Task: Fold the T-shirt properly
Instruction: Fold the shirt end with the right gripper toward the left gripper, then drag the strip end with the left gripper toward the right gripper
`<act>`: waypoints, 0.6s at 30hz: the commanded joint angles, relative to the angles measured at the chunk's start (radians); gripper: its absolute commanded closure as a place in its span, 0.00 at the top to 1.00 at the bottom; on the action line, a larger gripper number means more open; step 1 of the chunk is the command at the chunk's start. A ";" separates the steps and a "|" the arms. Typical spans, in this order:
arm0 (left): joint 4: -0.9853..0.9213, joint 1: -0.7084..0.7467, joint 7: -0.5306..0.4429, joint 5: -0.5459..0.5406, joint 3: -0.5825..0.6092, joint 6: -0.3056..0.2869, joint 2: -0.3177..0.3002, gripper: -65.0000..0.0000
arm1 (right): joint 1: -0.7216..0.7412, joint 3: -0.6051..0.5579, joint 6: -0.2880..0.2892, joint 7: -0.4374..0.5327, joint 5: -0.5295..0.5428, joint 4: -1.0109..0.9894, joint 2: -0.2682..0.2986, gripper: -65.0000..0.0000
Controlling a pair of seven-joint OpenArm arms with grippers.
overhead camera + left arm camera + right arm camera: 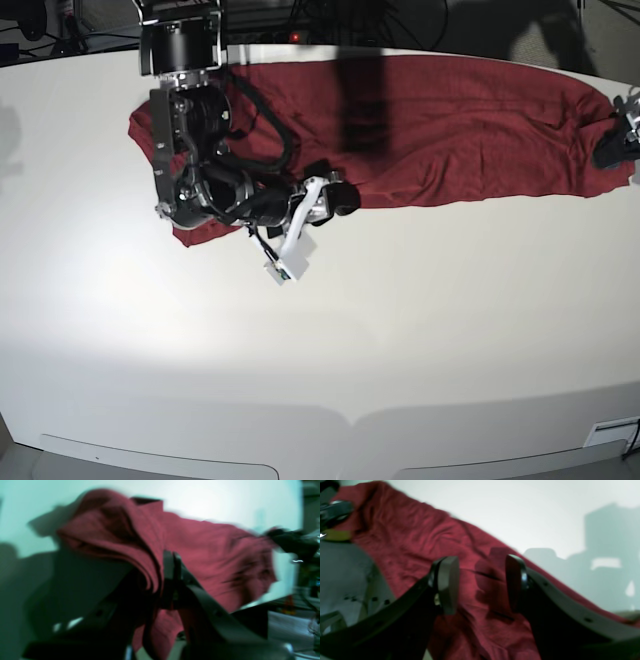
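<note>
The maroon T-shirt (460, 120) lies stretched in a long wrinkled band along the far side of the white table (350, 340). At its right end, my left gripper (610, 148) holds the cloth. In the left wrist view the left gripper (172, 577) is shut on a bunched fold of the T-shirt (205, 550), and the picture is blurred. My right gripper (335, 195) hovers over the shirt's near hem, left of centre. Seen from the right wrist, the right gripper (482, 580) is open above the T-shirt (407, 537), with nothing pinched between its fingers.
The right arm's black body (190, 150) covers the shirt's left end, with a white cable and tag (290, 255) hanging beside it. A dark shadow band (365, 100) crosses the cloth. Room clutter (300, 600) shows past the table edge.
</note>
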 commanded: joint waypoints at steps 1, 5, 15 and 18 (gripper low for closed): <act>0.041 0.009 -0.005 -0.024 -0.007 -0.010 -0.006 0.00 | 0.026 0.000 0.005 0.019 0.024 0.021 -0.002 0.46; 0.177 0.064 -0.029 -0.016 -0.007 -0.010 0.090 0.00 | 0.039 0.000 0.005 0.021 0.014 0.021 -0.002 0.46; 0.375 0.067 -0.096 0.133 -0.007 0.047 0.421 0.00 | 0.072 0.000 0.005 0.024 0.005 0.021 -0.002 0.46; 0.375 0.039 -0.061 0.192 -0.006 0.052 0.497 0.00 | 0.072 0.000 0.005 0.024 0.006 0.021 -0.003 0.46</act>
